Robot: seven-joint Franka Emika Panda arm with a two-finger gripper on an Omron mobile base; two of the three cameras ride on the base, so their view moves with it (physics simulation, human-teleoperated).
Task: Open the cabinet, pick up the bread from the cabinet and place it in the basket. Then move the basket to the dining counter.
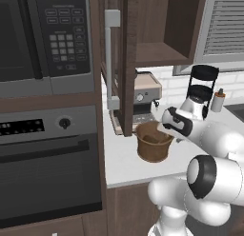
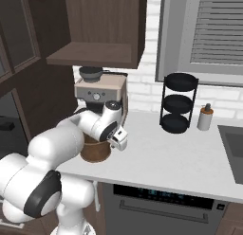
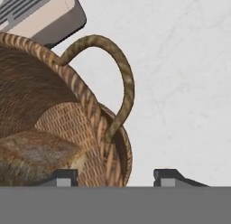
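One basket [image 3: 54, 110] with bread [image 3: 36, 153] inside looks light and stiff. Its rim is good to grab. The gripper [image 3: 115, 178] stands half open around it.

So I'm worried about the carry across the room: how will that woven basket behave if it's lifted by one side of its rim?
The basket is wicker, so probably light and fairly stiff. With the claw straddling one wall, it would likely hang tilted. The bread inside sits loose and could shift.
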